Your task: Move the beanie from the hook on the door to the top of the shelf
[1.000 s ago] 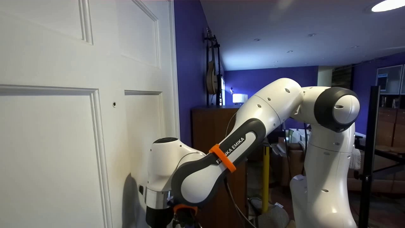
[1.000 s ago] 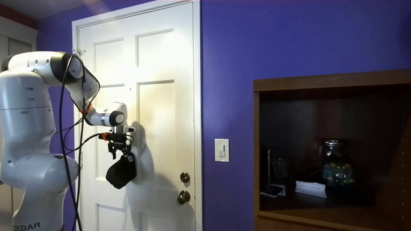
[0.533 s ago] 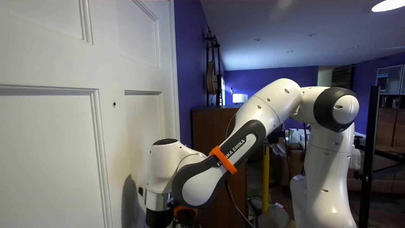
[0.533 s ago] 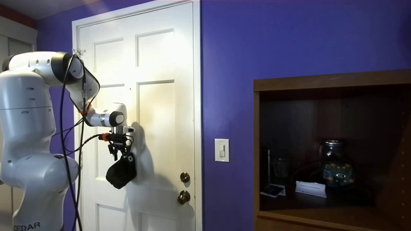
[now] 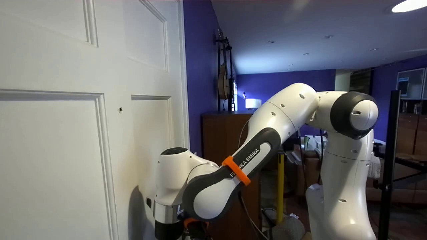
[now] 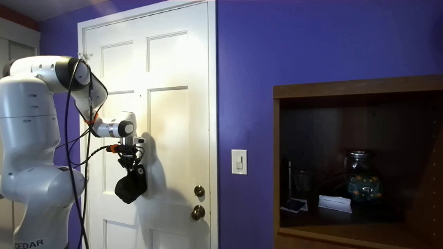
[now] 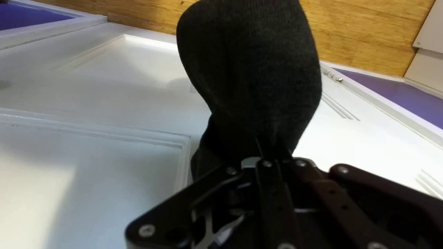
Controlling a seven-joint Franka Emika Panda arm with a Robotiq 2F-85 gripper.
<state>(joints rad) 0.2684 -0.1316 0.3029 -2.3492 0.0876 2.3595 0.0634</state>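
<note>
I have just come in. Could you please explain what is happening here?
A robot arm has its pincer shut on a black beanie, which hangs in front of the white door. It is meant for the top of the brown wooden shelf and is not there yet. No hook shows, so I cannot tell whether the beanie is already off it.

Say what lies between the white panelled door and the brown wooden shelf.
In an exterior view, white door trim and a purple wall bearing a white rectangular light switch lie between the door and the shelf.
</note>
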